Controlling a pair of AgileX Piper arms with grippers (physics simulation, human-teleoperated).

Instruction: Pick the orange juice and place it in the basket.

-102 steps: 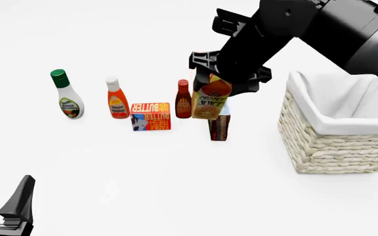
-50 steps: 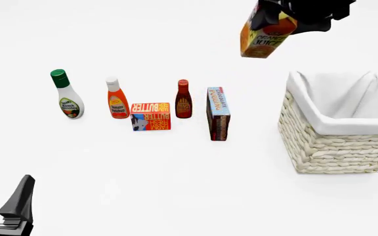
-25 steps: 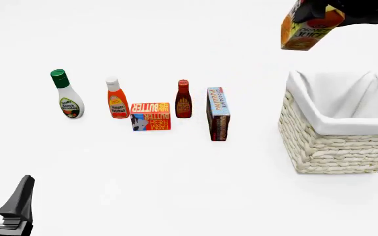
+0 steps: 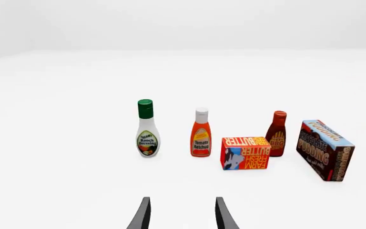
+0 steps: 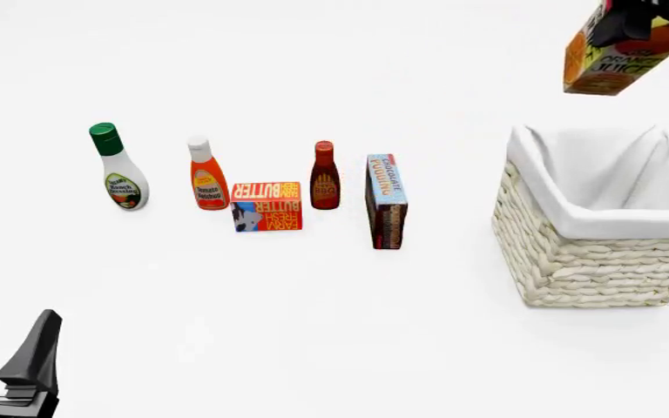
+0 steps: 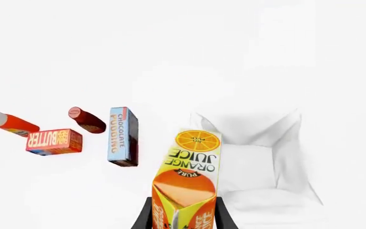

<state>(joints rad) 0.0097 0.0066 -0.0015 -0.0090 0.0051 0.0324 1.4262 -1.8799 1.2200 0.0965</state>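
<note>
Left wrist view. My left gripper (image 4: 181, 214) shows only its two dark fingertips, set apart with bare white table (image 4: 55, 181) between them; it grasps nothing. Ahead stand, in a row, the ranch dressing bottle (image 4: 147, 129) with green cap, the ketchup bottle (image 4: 201, 133) with white cap, the butter box (image 4: 246, 153), the BBQ sauce bottle (image 4: 276, 134) and the chocolate pudding box (image 4: 325, 149). The butter box sits just in front of the gap between ketchup and BBQ sauce.

Front view. My left gripper (image 5: 3, 370) rests low at the near left corner, fingers spread, well apart from all groceries. At the top right edge, my right gripper (image 5: 643, 13) is largely cut off by the frame; it holds the orange juice (image 5: 616, 54) aloft, tilted, above and slightly behind the basket (image 5: 591, 252). The carton touches neither basket nor table. The basket stands at the right, its white lining visible, well apart from the pudding box (image 5: 387, 202).

Right wrist view. My right gripper (image 6: 183, 217) is clenched on the orange juice (image 6: 188, 179), one dark finger (image 6: 146, 217) at each side of the carton. Beyond the carton lies the basket's open lined interior (image 6: 285, 143); beside it are the pudding box (image 6: 123, 136), BBQ sauce bottle (image 6: 86, 119), butter box (image 6: 54, 141) and ketchup bottle (image 6: 8, 122).
</note>
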